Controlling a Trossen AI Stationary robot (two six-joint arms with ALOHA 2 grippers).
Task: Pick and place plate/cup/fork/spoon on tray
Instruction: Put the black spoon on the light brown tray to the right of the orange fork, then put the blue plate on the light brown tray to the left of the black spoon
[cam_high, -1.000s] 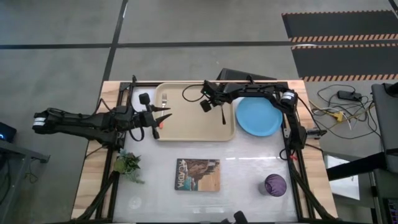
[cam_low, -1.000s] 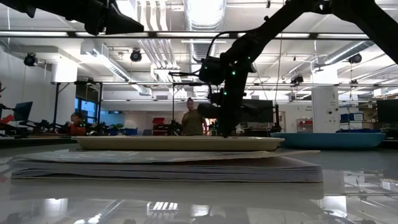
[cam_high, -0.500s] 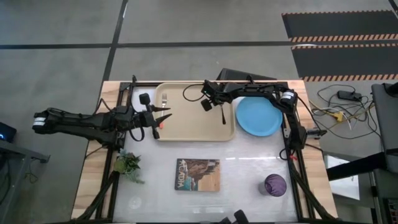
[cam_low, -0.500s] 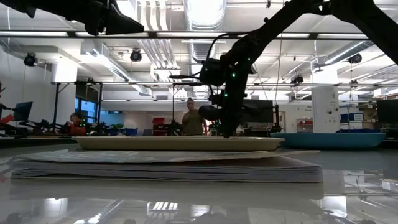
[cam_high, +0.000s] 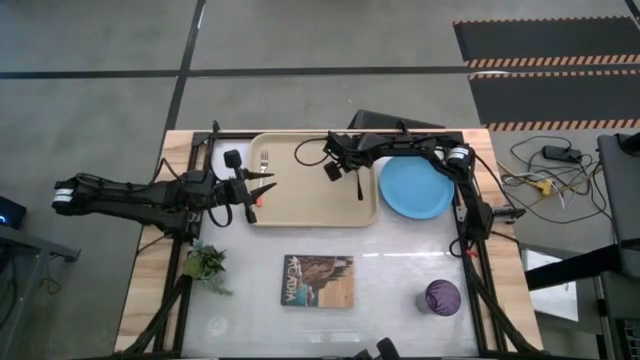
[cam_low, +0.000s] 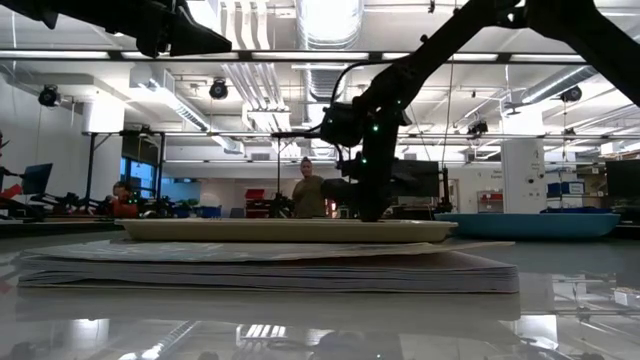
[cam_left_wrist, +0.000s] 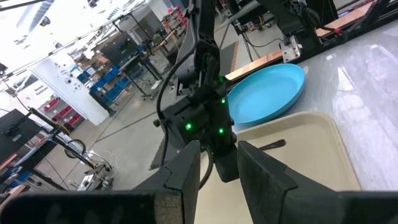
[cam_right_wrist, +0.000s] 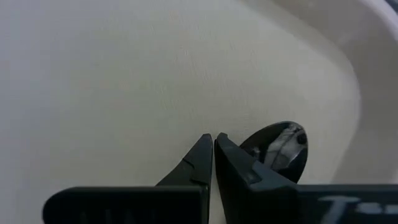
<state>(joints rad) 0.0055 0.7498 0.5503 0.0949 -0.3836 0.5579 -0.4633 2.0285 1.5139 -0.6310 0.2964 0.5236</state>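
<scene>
The beige tray (cam_high: 312, 185) lies at the table's far middle. The dark spoon (cam_high: 360, 186) lies on the tray's right part; it also shows in the left wrist view (cam_left_wrist: 271, 145). My right gripper (cam_high: 352, 168) is shut just above it, with the spoon's bowl (cam_right_wrist: 280, 149) right beside the fingertips (cam_right_wrist: 205, 155). The fork (cam_high: 264, 160) lies on the tray's left part, its orange-red end (cam_high: 252, 207) at the rim. My left gripper (cam_high: 262, 187) hovers open and empty over the fork's handle. The light-blue plate (cam_high: 415, 188) rests on the table right of the tray. The purple cup (cam_high: 442, 297) stands near right. My right gripper points down at the tray with its fingers shut beside the spoon's bowl (cam_right_wrist: 283, 140). The finger hides the spoon's handle, and I cannot tell whether the fingers touch the spoon. The spoon lies flat on the tray.
A picture-covered book (cam_high: 319, 280) lies near the middle of the table's near side. A small green plant (cam_high: 207, 262) lies at the near left. A black frame (cam_high: 470, 215) runs along the table's sides. People stand in the room beyond (cam_low: 308, 195).
My right arm has shifted slightly above the tray's right part, its fingers staying shut. The spoon has stayed flat on the tray.
</scene>
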